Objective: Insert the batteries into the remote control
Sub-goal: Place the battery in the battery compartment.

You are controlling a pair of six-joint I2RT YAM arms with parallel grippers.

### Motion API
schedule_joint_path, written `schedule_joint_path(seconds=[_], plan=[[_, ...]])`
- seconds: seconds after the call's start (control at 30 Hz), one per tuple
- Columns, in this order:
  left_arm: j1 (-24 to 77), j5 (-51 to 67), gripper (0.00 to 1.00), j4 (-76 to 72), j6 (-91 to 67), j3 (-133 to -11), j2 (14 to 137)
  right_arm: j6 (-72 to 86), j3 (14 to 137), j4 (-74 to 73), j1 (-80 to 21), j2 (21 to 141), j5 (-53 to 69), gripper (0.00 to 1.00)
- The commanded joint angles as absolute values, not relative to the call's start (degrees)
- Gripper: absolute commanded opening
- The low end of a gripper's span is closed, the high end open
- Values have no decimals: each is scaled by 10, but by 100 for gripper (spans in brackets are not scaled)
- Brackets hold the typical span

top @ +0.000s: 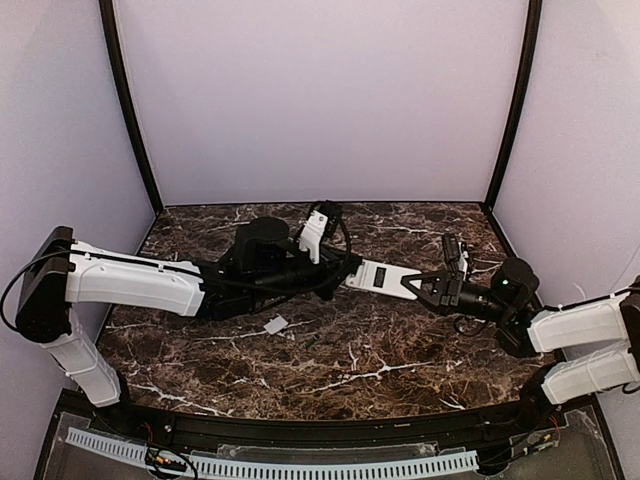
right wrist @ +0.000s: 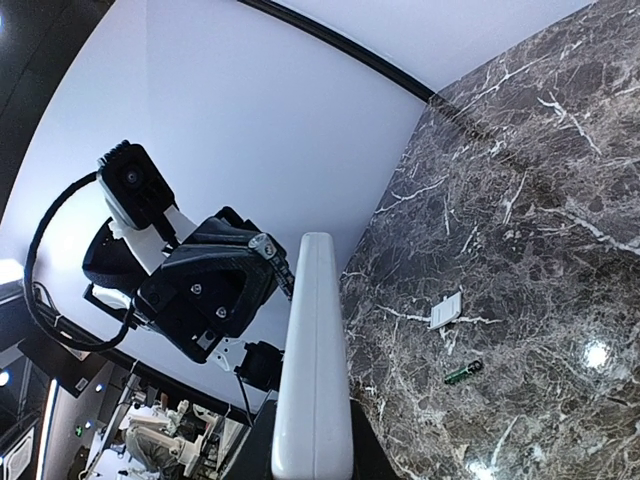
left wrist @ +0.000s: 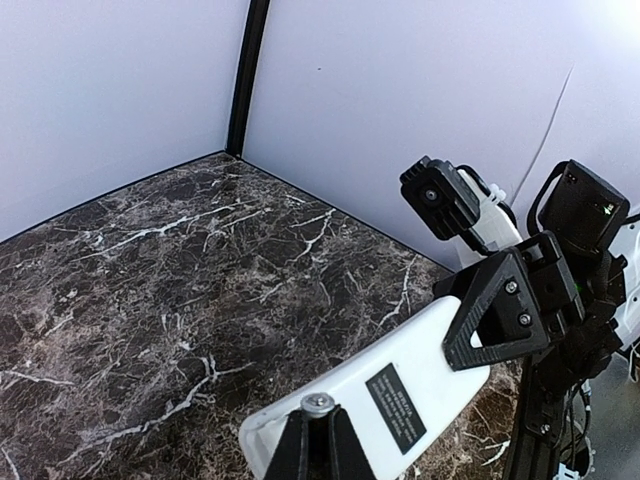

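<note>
Clamping remote control [top: 381, 277] ends: left hand [top: 349, 271], right hand [top: 414, 285] (walls [top: 320, 100] far).

White links [top: 130, 280], black joints [top: 262, 242]

Brightness: bright and even in all three views; the walls [top: 320, 100] look pale purple.
Light comes from: above, going by the shiny spot on the stone.
Shadows: soft and faint on the dark table [top: 400, 370], just under the arms.
Glare: one small white spot low on the right in the right wrist view. The white remote control [right wrist: 312, 350] looks a bit washed out.
Blur: the remote's near end is soft in the right wrist view. The top view is a little grainy.
Bending: the black posts [top: 128, 130] curve in the top view, and the wall edge bows in the right wrist view.
Dark corner: top left of the right wrist view.
</note>
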State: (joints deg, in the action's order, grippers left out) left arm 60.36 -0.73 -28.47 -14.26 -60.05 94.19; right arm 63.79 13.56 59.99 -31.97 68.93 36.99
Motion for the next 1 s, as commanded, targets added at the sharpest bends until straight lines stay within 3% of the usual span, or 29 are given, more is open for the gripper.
schedule_joint_path(seconds=[0.0,0.7,0.97], plan=[[607,-31,0,-296,-123,-598,945,648,130,617,-327,671,353,0],[612,-65,6,-279,-118,-592,950,661,130,622,-327,661,341,0],[612,-83,2,-292,-118,-594,953,665,130,628,-327,669,349,0]])
